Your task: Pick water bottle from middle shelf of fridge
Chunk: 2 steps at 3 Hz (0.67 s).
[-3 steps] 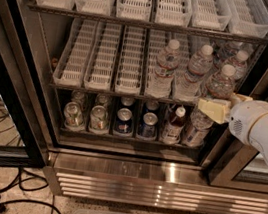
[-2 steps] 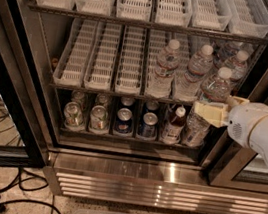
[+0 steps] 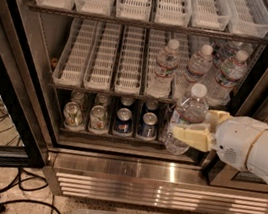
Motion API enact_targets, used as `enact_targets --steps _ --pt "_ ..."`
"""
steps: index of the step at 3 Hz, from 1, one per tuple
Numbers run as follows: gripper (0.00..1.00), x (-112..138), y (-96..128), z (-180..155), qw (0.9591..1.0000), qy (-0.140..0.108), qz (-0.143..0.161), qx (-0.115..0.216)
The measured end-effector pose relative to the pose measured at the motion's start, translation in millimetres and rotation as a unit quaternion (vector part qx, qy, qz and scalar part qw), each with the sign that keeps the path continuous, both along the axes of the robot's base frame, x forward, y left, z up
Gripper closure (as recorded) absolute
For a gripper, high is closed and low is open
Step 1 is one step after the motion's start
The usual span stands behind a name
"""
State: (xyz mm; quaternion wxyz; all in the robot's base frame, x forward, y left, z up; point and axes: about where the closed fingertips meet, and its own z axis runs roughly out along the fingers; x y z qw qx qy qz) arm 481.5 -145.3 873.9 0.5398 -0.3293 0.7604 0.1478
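Drawn forward since a second ago, the clear, ribbed, white-capped water bottle (image 3: 188, 115) hangs just below the front edge of the middle shelf (image 3: 101, 91) of the stainless fridge (image 3: 164, 173), clamped between the cream fingers of the white gripper (image 3: 194, 129).

No words or numbers can be read anywhere. The water bottle (image 3: 189, 110) has a white, blue and red label band, but its letters are too small to read. The gripper (image 3: 189, 128) holds it tight at the near right. The other bottles (image 3: 165, 66) on the middle shelf (image 3: 101, 89) have like bands. The cans (image 3: 124, 120) below may have brand marks, none clear.
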Motion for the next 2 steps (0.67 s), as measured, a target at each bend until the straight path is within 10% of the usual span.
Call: enact_targets --steps 2 --pt "1.00 -16.1 18.3 0.2 0.9990 0.012 0.043 0.009"
